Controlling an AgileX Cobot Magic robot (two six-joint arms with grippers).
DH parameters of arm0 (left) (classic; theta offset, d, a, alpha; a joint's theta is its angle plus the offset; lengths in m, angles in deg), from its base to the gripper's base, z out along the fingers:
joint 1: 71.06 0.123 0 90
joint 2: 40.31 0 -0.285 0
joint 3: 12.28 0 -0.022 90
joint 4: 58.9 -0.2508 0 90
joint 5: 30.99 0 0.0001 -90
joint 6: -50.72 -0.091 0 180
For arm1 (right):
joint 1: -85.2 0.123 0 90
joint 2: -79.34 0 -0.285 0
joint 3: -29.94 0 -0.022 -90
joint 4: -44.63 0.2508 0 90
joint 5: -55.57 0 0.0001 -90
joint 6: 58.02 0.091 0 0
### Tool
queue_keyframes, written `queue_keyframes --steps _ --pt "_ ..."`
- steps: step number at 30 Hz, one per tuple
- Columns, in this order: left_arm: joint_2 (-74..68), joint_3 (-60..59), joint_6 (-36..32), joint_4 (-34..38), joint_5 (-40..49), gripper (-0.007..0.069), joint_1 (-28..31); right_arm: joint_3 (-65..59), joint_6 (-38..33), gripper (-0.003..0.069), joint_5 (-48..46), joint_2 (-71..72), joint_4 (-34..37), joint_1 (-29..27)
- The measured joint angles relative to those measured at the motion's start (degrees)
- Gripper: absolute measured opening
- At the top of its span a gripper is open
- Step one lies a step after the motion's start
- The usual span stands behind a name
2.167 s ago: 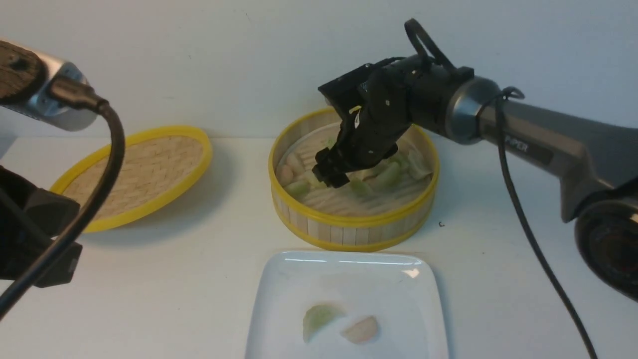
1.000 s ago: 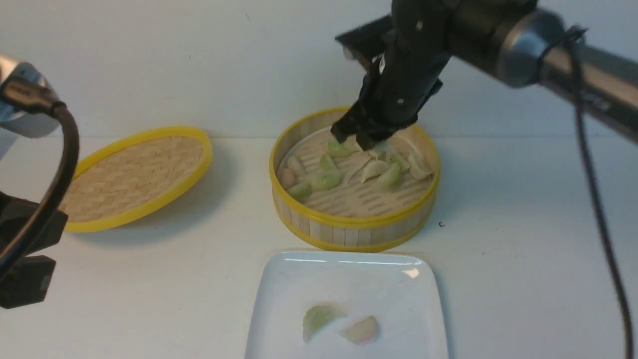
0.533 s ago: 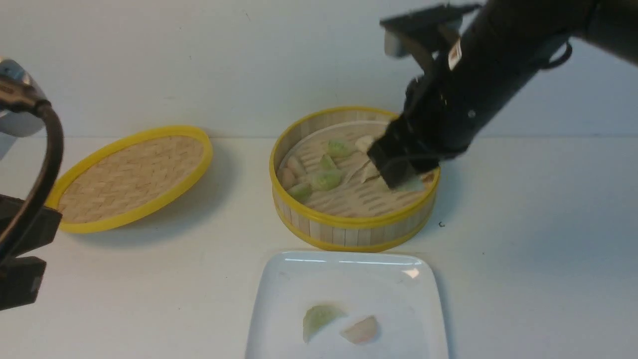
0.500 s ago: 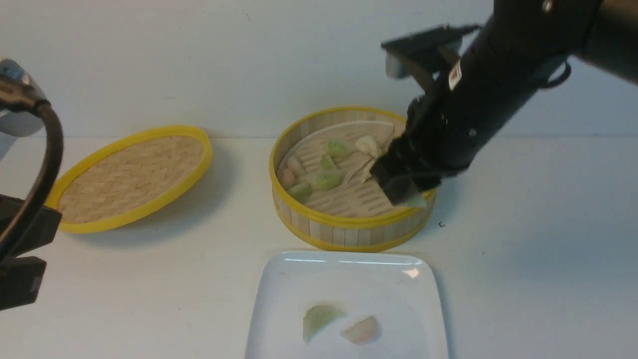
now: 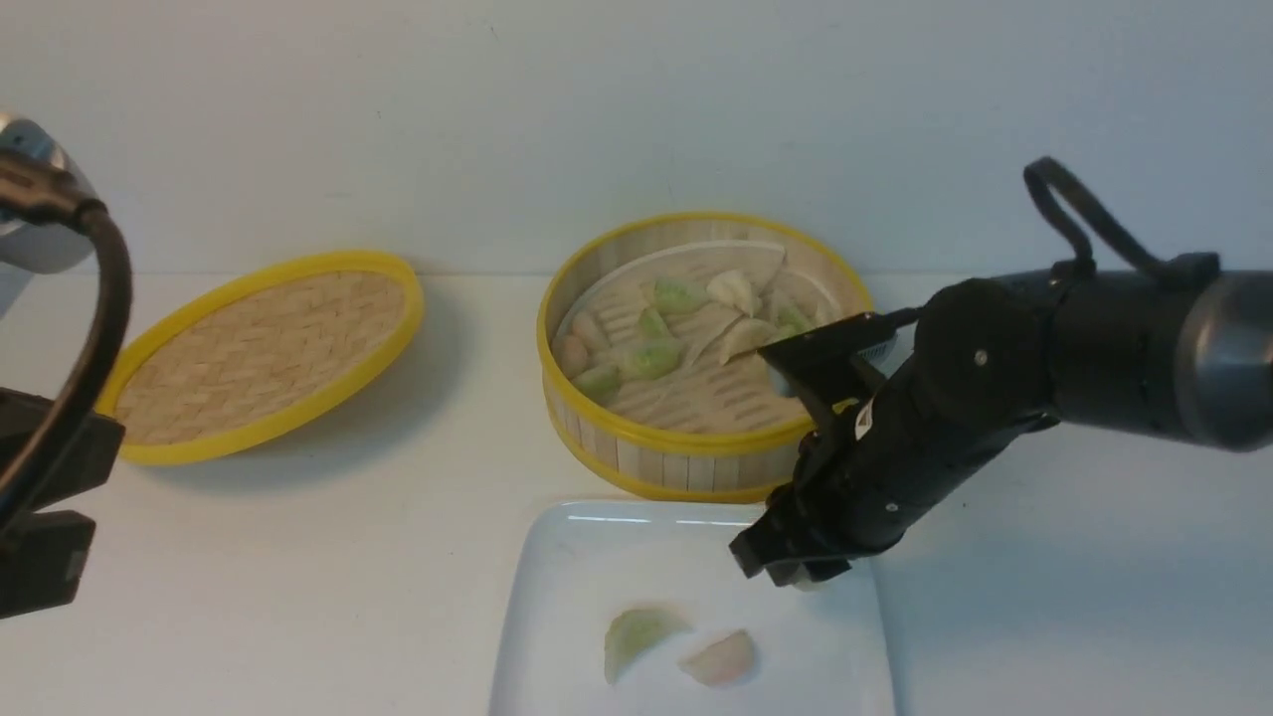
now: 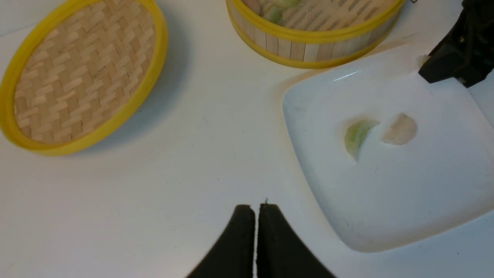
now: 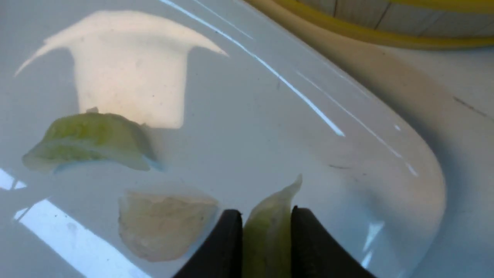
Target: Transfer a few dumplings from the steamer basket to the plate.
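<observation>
1. A plain white table (image 5: 298, 557) runs back to a bare pale wall (image 5: 398, 119).
2. Toward the far edge, about the middle, stands the steamer basket (image 5: 696, 467), with a cluster of green and cream dumplings (image 5: 651, 356) on its slatted floor.
3. A woven yellow-rimmed lid (image 5: 264, 348) lies toward the far left corner, well apart from the basket.
4. The plate (image 5: 597, 557) sits at the near edge, just in front of the basket. It holds a green dumpling (image 5: 636, 636) and a pinkish dumpling (image 5: 721, 658), just beside each other.
5. The right gripper (image 5: 791, 567) hangs low over the plate's far right corner, its jaws clamped on a pale green held dumpling (image 7: 268, 231) just above the glaze.
6. The left gripper (image 6: 254, 216) hovers over bare table toward the near left, fingers pressed together with nothing between them.
</observation>
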Motion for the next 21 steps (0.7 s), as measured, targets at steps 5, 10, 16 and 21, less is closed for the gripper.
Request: queue_keyframes --steps 5,10,16,21 --pt "0.0 0.0 0.0 0.0 0.0 -0.0006 0.0 0.0 0.0 0.0225 2.2 -4.2 -0.3 1.6" --pt "0.0 0.0 0.0 0.0 0.0 -0.0006 0.0 0.0 0.0 0.035 3.0 -4.9 -0.6 1.6" --pt "0.0 0.0 0.0 0.0 0.0 -0.0006 0.0 6.4 2.4 0.0451 -7.3 -3.8 -2.1 1.7" --pt "0.0 0.0 0.0 0.0 -0.9 -0.0006 0.0 12.6 6.7 0.0298 -17.0 6.4 -7.8 1.7"
